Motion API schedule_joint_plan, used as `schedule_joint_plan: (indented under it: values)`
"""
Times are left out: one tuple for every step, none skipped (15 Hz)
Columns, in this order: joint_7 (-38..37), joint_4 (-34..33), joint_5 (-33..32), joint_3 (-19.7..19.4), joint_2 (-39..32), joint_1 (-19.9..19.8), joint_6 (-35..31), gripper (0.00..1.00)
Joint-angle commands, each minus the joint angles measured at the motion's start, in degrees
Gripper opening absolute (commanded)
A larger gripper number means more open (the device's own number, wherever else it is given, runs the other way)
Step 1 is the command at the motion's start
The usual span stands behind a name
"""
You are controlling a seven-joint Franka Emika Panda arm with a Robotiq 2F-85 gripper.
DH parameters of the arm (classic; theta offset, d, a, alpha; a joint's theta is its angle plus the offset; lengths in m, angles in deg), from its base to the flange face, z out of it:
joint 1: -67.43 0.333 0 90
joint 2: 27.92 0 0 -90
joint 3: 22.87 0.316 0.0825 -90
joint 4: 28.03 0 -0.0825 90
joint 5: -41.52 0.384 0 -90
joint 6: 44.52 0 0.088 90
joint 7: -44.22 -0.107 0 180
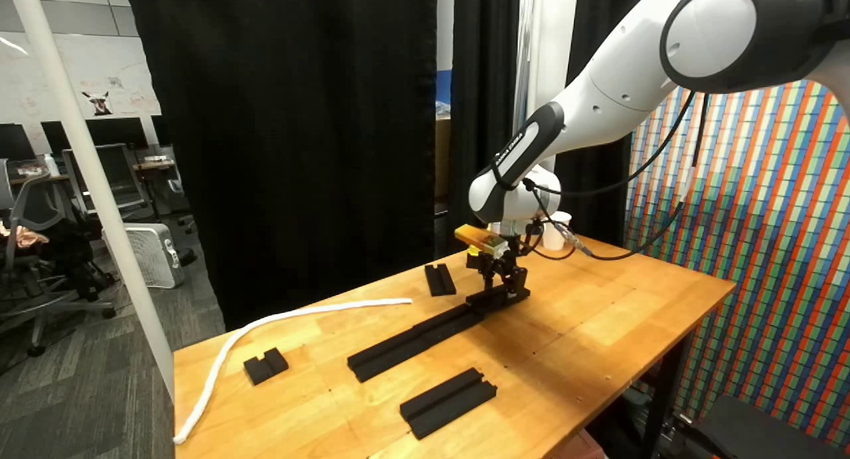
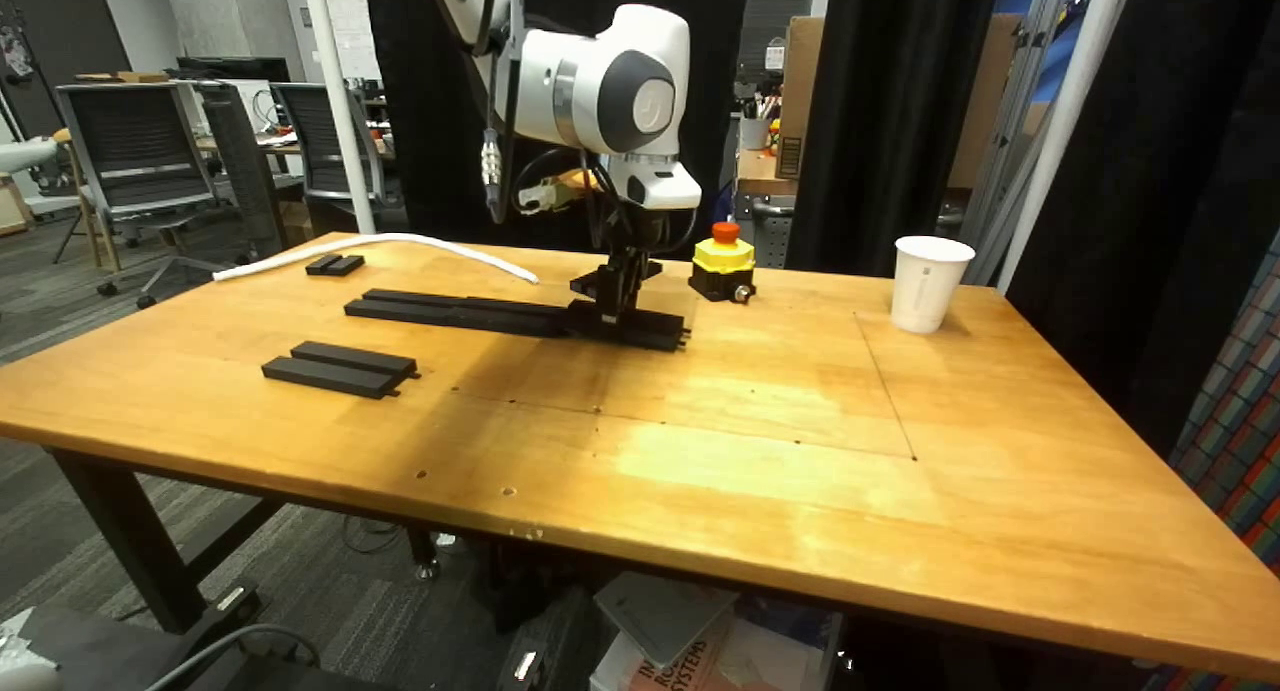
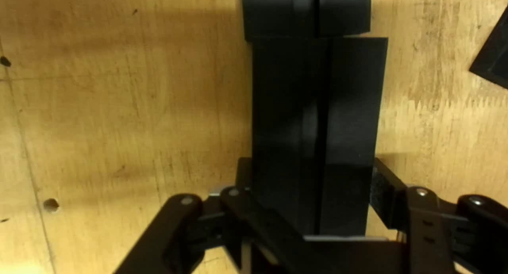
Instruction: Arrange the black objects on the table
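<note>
Block (image 3: 291,119) sits pinched across its sides in my claw (image 3: 311,179), far end touching or nearly touching the row (image 3: 293,14) ahead of it, edges looking offset, so I'd line those up, ease forward gently, and only then let go.

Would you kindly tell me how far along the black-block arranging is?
Looks done: the straight row of grooved black blocks. Under way: the end block, gripped by the hand, slightly offset from the row; whether joined, I can't tell. Left, probably: the long block, short block and angled block, each apart from the row.
</note>
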Motion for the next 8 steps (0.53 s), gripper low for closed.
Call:
schedule_joint_plan:
  values:
    - [-0.64, 0.33, -0.62, -0.3, 0.52, 0.05, 0.94, 0.45]
    - [-0.75, 0.46, -0.77, -0.33, 0.51, 0.18, 1.0, 0.45]
    - [-0.77, 0.57, -0.86, -0.33, 0.52, 0.23, 1.07, 0.45]
    - [-0.76, 0.56, -0.89, -0.27, 0.45, 0.28, 1.19, 0.45]
    - [-0.42, 0.51, -0.65, -0.05, 0.42, 0.17, 1.2, 0.45]
    - [-0.3, 0.27, -0.51, 0.12, 0.27, 0.16, 1.37, 0.45]
    - [-0.27, 0.07, -0.47, 0.22, 0.18, 0.18, 1.52, 0.45]
    - [-0.24, -0.18, -0.4, 0.34, 0.08, 0.18, 1.67, 0.45]
